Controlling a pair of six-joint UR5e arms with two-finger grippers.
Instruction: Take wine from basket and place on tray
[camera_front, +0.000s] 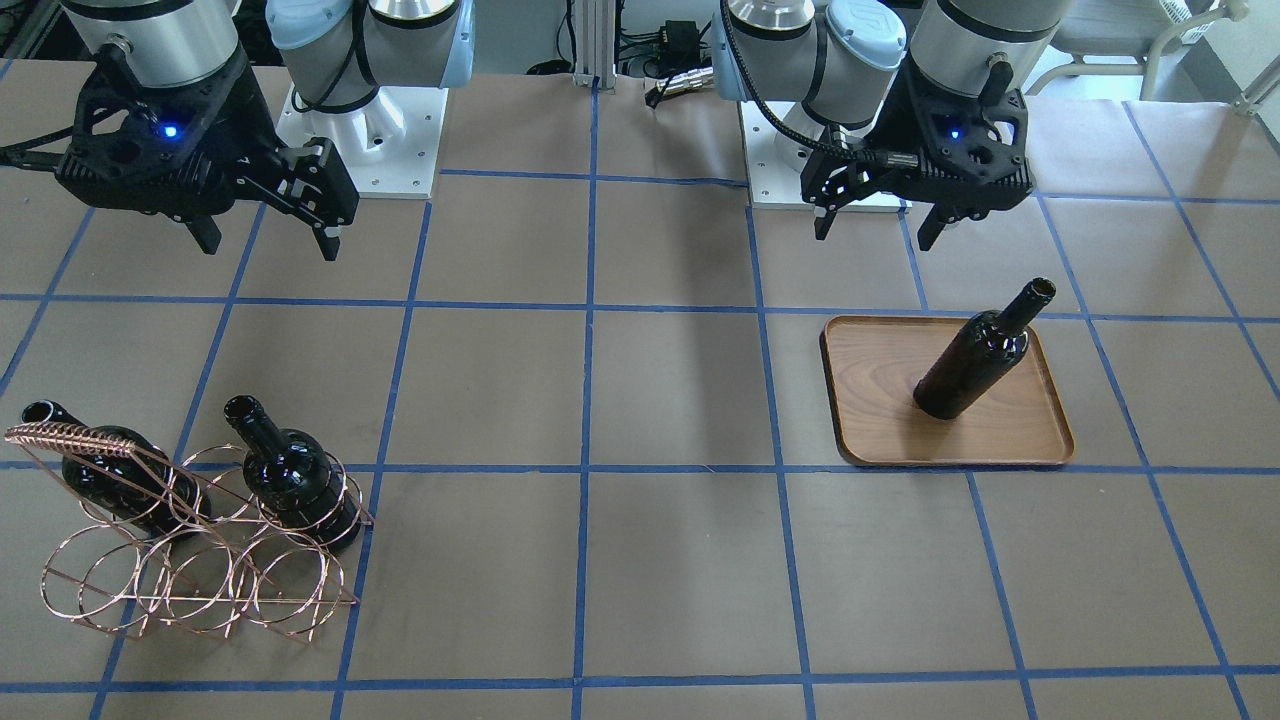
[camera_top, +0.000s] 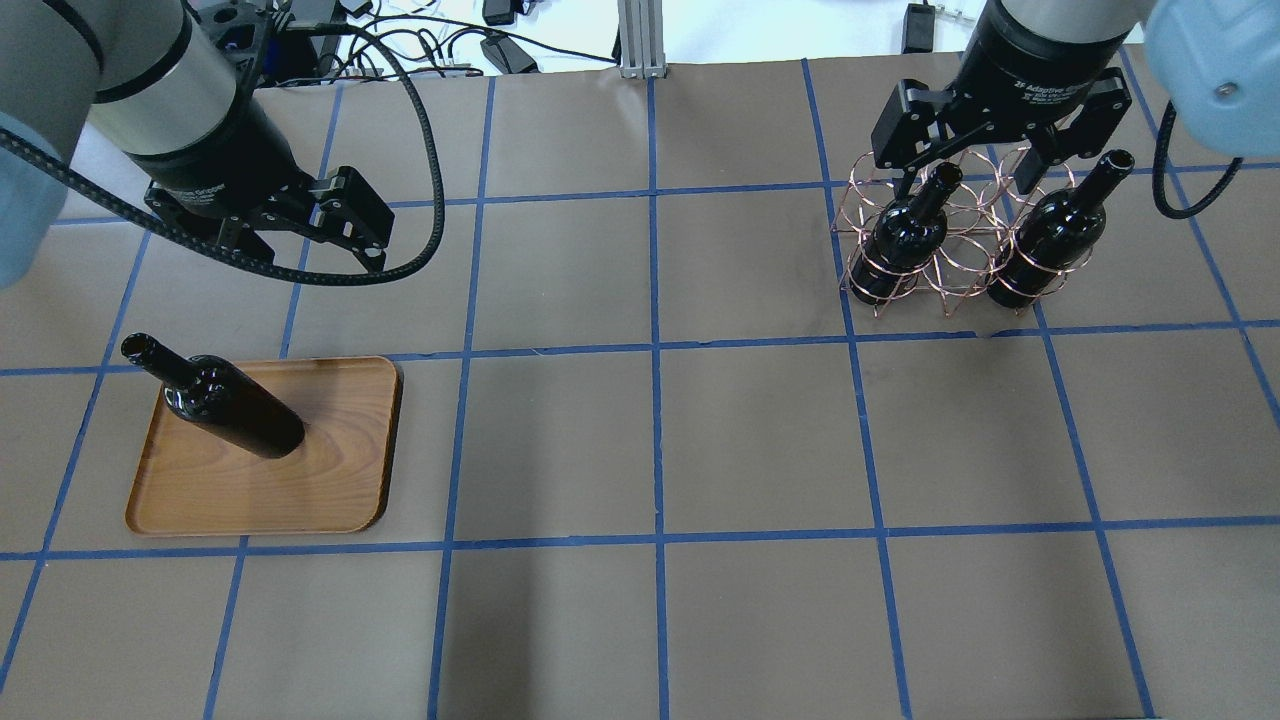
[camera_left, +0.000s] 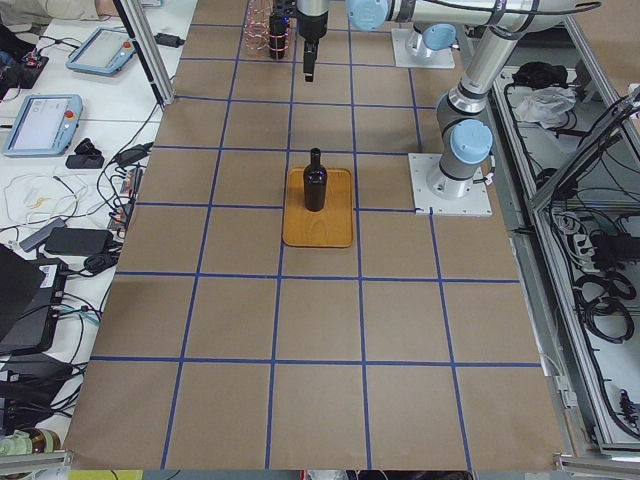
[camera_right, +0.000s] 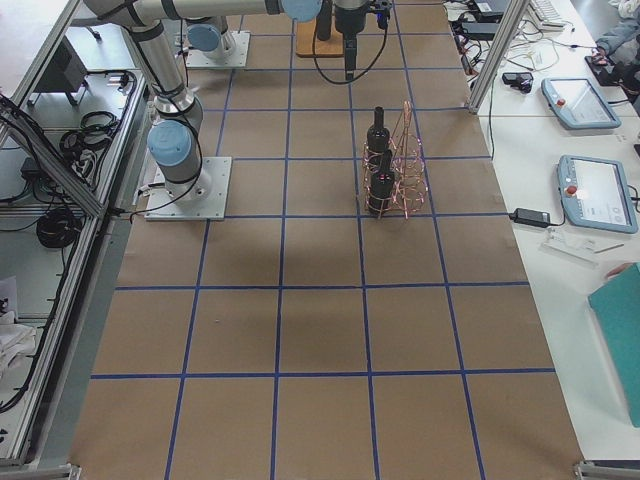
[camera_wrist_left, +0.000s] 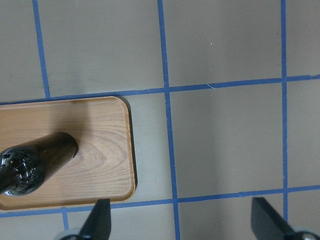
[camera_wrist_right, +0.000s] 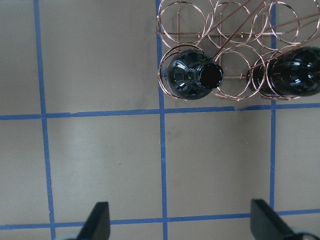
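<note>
One black wine bottle (camera_front: 975, 360) stands upright on the brown wooden tray (camera_front: 890, 400), also seen from overhead (camera_top: 225, 400) on the tray (camera_top: 340, 450). Two more bottles (camera_top: 905, 240) (camera_top: 1050, 235) stand in the copper wire basket (camera_top: 965, 265). My left gripper (camera_top: 300, 255) is open and empty, raised beside the tray; its wrist view shows the tray (camera_wrist_left: 100, 150) and bottle (camera_wrist_left: 30, 167). My right gripper (camera_top: 965, 185) is open and empty, raised above the basket; its wrist view shows the basket (camera_wrist_right: 220, 35) and the nearer bottle's mouth (camera_wrist_right: 210, 76).
The table is covered in brown paper with a blue tape grid (camera_top: 655, 345). Both arm bases (camera_front: 370, 150) (camera_front: 800, 170) sit at the robot's edge. Cables and a post (camera_top: 635, 40) lie at the far edge. Tablets and gear sit on side tables (camera_right: 585, 190).
</note>
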